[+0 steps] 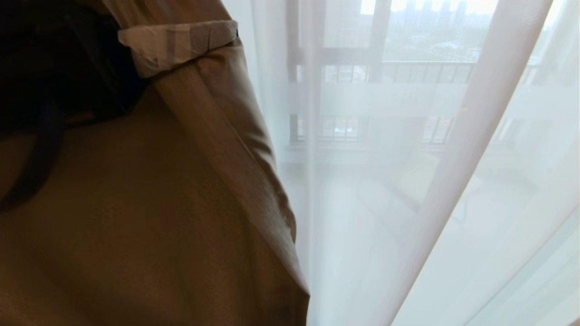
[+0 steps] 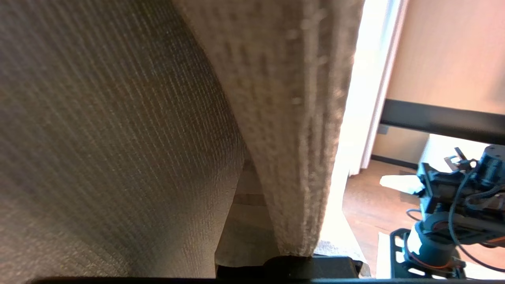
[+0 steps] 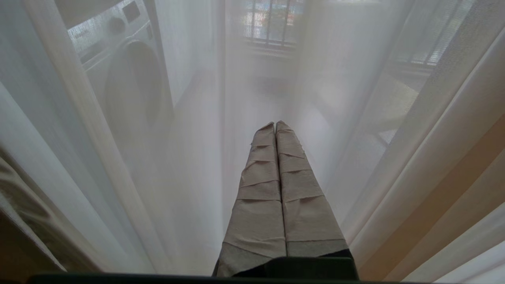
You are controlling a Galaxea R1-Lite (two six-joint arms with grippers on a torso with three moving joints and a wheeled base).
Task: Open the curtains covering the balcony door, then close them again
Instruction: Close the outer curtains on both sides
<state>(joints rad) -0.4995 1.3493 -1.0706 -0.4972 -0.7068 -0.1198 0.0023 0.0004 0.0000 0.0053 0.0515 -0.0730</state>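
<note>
Left gripper (image 1: 181, 43), tape-wrapped fingers, is showing at the top left of the head view, clamping shut on a fold of the thick beige curtain (image 1: 149, 217); the cloth is bunching and draping down from the grip, filling the left half of that view. In the left wrist view the woven beige curtain (image 2: 276, 118) is hanging right against the camera, wood floor (image 2: 367, 205) beyond. White sheer curtain (image 1: 453, 181) is covering the balcony door (image 1: 378, 40), whose dark frame and frosted band are showing through it. Right gripper (image 3: 275, 128) is pointing at the sheer (image 3: 177, 157), taped fingers pressed together, holding nothing. A washing machine (image 3: 122, 75) is showing through the sheer.
</note>
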